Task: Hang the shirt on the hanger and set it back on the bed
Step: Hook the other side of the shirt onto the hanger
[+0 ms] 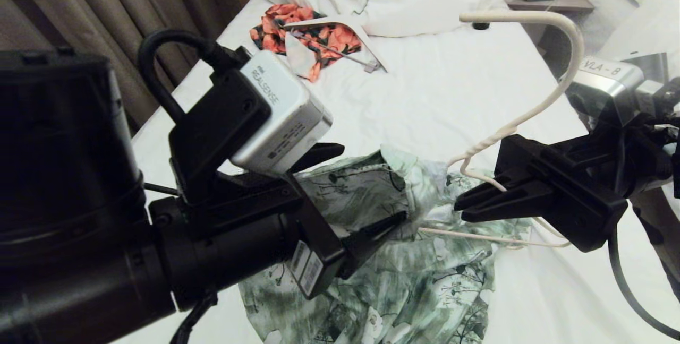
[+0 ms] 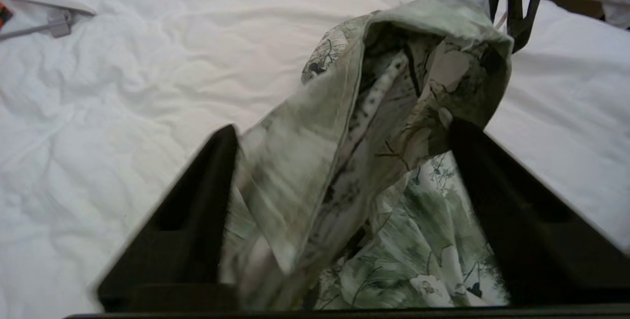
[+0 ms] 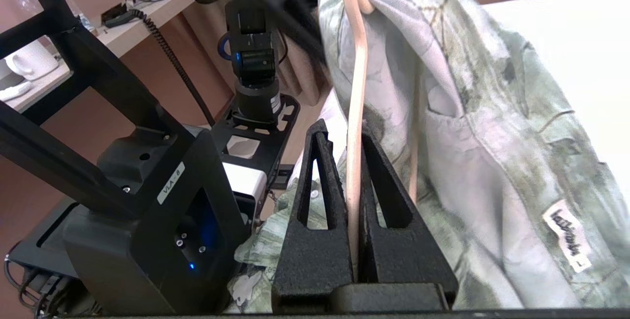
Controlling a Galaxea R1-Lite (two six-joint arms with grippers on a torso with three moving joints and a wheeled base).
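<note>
Up near the head end I see an orange-red floral garment (image 1: 297,33) lying crumpled, with a wide flat white hanger (image 1: 340,28) resting across it. Brown curtains (image 1: 106,9) hang along my left side. A wooden nightstand (image 1: 552,0) stands at the far right corner.

You have the shirt (image 1: 404,248) draped on the hanger (image 1: 552,68) above the bed (image 1: 451,105). Left gripper (image 1: 366,195) sits left of it, right gripper (image 1: 473,200) right.
</note>
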